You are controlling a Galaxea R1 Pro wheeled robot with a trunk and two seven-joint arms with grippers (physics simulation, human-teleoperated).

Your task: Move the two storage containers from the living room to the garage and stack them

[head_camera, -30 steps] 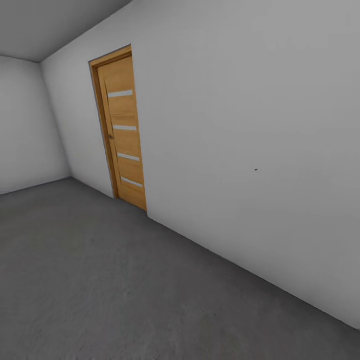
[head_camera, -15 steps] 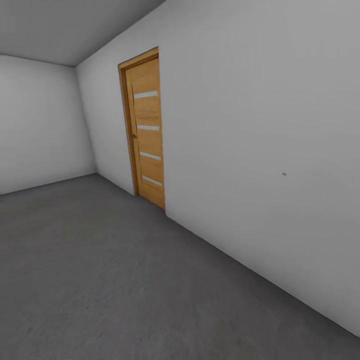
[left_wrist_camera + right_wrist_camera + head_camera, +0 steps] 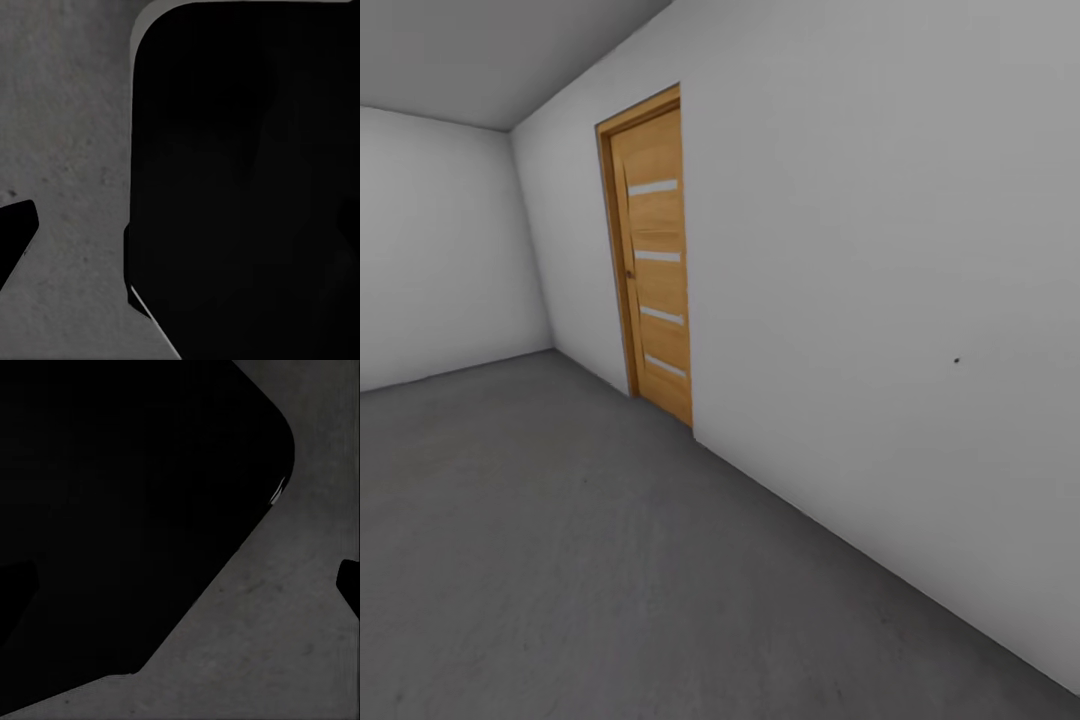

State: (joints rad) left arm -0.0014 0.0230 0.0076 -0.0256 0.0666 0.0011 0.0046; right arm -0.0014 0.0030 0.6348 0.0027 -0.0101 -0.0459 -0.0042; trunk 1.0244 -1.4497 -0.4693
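The two storage containers are out of view. I am in the garage, a bare room with white walls [image 3: 880, 260] and a dark grey mottled floor [image 3: 560, 560]. My left gripper [image 3: 180, 232] hangs over this floor with its fingers far apart and nothing between them; one dark fingertip [image 3: 15, 232] shows at the picture's edge. My right gripper [image 3: 180, 585] is likewise open and empty above the floor, with a fingertip [image 3: 349, 585] at the edge. A large black part of my own body [image 3: 247, 180] lies behind both grippers.
A narrow honey-coloured wooden door [image 3: 655, 260] with several pale horizontal slits stands shut in the long wall on the right. A second white wall [image 3: 440, 250] closes the room at the far left. Open floor stretches ahead and to the left.
The head view has swung left, so the door and wall slid right in the picture, mostly over the first half second. Nothing in the room itself has moved.
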